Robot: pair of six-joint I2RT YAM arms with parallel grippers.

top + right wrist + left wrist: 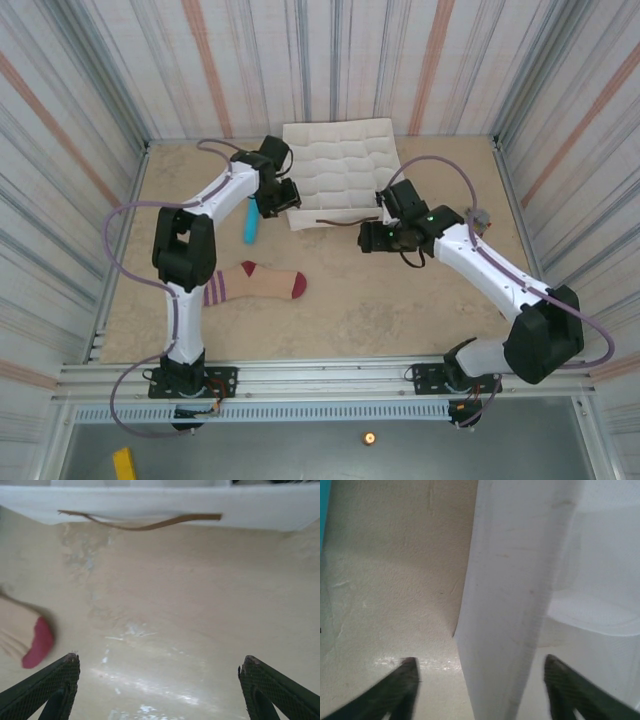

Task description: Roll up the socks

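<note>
Beige sock (258,283) lies flat, well apart from white box (340,165), on box's near side, not rolled yet.
Left gripper (480,659) spread wide; box edge between fingers (405,685), not pinched.
Right gripper (160,656) spread wide, empty, just off box's near edge.
Risk: left fingers shut on box, not sock. Box drags; blue tube (249,222) beside box gets bumped, rolls off.
Sock cuff partly under left arm (185,255).
Brown strip (145,524) at box edge: cannot tell what.
Under box: hidden.

We see tall pale walls (90,90), striped grey and rust, enclosing three sides of a beige, mottled tabletop (400,310). An aluminium rail (330,378) edges its near side, and soft light glares off the surface.
</note>
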